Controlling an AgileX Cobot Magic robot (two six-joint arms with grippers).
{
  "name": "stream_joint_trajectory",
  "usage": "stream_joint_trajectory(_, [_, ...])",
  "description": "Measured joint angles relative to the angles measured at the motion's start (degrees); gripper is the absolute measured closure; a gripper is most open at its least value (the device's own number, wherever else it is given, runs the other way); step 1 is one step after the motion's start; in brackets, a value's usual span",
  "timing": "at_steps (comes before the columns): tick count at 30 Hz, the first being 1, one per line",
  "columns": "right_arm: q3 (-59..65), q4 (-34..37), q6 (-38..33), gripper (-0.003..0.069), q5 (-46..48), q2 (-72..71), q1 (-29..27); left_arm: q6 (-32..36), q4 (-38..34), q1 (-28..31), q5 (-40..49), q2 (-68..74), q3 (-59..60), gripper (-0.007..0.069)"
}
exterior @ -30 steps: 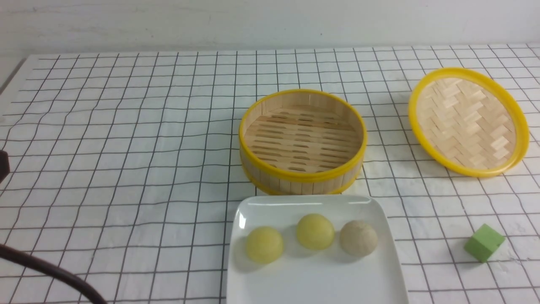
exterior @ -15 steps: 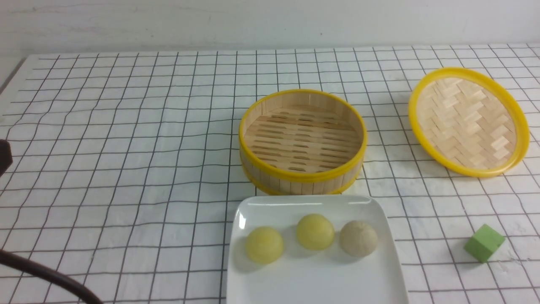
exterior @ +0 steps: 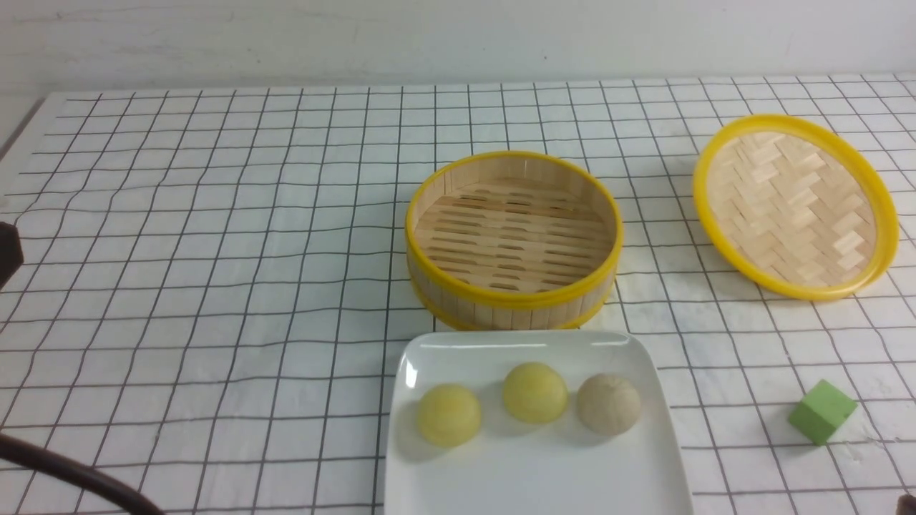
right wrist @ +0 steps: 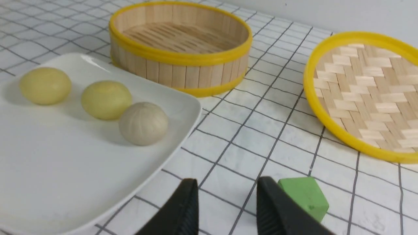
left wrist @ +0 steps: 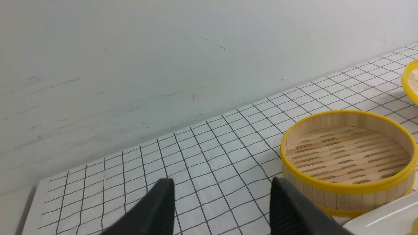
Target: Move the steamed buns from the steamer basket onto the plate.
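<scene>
Three steamed buns lie in a row on the white plate [exterior: 537,476]: two pale yellow ones [exterior: 449,414] [exterior: 534,391] and a beige one [exterior: 609,403]. The steamer basket [exterior: 512,302] stands just behind the plate with only its slatted floor showing inside. My left gripper [left wrist: 220,195] hangs open over bare cloth, to the left of the basket [left wrist: 346,195], with nothing between its fingers. My right gripper [right wrist: 227,195] is open too, in front of a green cube [right wrist: 305,195]. The right wrist view shows the buns [right wrist: 45,85] [right wrist: 106,99] [right wrist: 143,123].
The shallow woven lid [exterior: 794,204] lies at the right, tilted on its yellow rim. A green cube [exterior: 821,410] sits on the cloth right of the plate. A dark cable [exterior: 71,476] crosses the lower left corner. A wall runs behind the table.
The dark part of my left arm at the left edge has crept slightly upward in the front view and the cable has sunk lower. A dark tip now shows at the bottom right corner.
</scene>
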Motion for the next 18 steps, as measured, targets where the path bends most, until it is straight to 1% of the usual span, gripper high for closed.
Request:
stream_joint_trajectory(1, [0.01, 0.33, 0.00, 0.0389, -0.09, 0.00, 0.00, 0.00, 0.00, 0.00, 0.00, 0.00, 0.00, 0.0214])
stream_joint_trajectory(4, [0.72, 5.97, 0.00, 0.0397, -3.71, 0.00, 0.00, 0.00, 0.00, 0.00, 0.00, 0.00, 0.00, 0.0214])
stream_joint_trajectory(5, [1.01, 6.83, 0.00, 0.0400, -4.62, 0.00, 0.00, 0.00, 0.00, 0.00, 0.00, 0.00, 0.00, 0.0214])
stream_joint_trajectory(11, [2.44, 7.01, 0.00, 0.0416, -5.07, 0.00, 0.00, 0.00, -0.37, 0.00, -0.07, 0.00, 0.00, 0.0214])
stream_joint_trajectory(16, [2.44, 6.63, 0.00, 0.0416, -5.47, 0.00, -0.12, 0.00, -1.63, 0.00, -0.11, 0.00, 0.00, 0.0233])
stream_joint_trajectory(18, [2.44, 6.36, 0.00, 0.0416, -3.93, 0.00, -1.09, 0.00, -1.84, 0.00, -0.11, 0.00, 0.00, 0.0245])
